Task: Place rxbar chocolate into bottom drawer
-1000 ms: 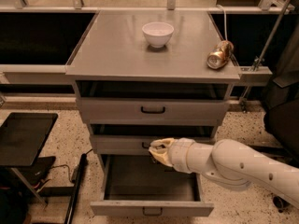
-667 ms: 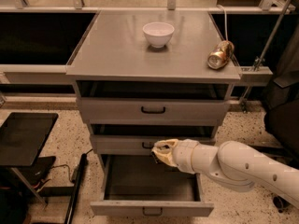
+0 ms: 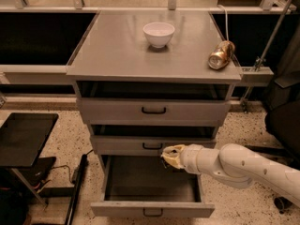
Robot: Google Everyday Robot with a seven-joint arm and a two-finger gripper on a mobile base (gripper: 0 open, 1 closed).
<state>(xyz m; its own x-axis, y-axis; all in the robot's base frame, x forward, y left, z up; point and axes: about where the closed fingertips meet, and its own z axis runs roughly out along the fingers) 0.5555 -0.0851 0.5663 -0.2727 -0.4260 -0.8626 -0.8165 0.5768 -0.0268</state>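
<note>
The bottom drawer (image 3: 152,209) of the grey cabinet is pulled open; its inside looks dark and I see nothing lying in it. My gripper (image 3: 169,156) on the white arm hovers over the drawer's back right part, just below the middle drawer's handle (image 3: 152,146). The rxbar chocolate does not show; it may be hidden in the gripper.
A white bowl (image 3: 159,33) stands on the cabinet top (image 3: 117,55). A shiny gold-brown can (image 3: 221,55) lies on its side at the top's right edge. A black flat stand (image 3: 23,137) is at the left, and cables lie on the speckled floor.
The gripper has shifted a little to the right and slightly down over the open drawer. Nothing else moved.
</note>
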